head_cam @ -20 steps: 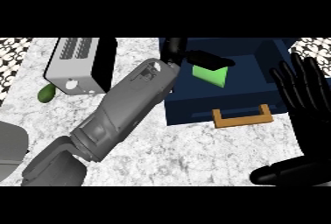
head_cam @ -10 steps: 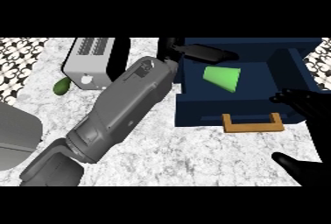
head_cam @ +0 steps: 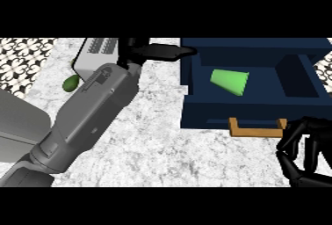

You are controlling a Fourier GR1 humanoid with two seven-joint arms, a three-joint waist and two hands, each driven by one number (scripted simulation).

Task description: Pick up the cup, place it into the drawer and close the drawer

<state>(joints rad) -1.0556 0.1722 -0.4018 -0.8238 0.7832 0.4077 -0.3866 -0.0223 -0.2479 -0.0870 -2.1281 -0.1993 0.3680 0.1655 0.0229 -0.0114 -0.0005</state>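
Green cup (head_cam: pixel 231 81) on its side in open drawer (head_cam: pixel 194 88); left hand (head_cam: pixel 152 52) outstretched, empty; right hand (head_cam: pixel 304 149) curled, empty.

Kitchen: marble counter (head_cam: pixel 162 145) w/ toaster (head_cam: pixel 97 50), blue drawer (head_cam: pixel 253 110), patterned tile wall (head_cam: pixel 23 61)

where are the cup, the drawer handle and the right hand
cup (head_cam: pixel 231 81), head view, middle of its green side
drawer handle (head_cam: pixel 257 130), head view, middle of the bar
right hand (head_cam: pixel 308 151), head view, on the curled fingers

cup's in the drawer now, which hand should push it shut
Probably right: the right hand, fingers curled, sits beside the wooden handle of the dark blue drawer holding the green cup. The left hand is at its far corner.
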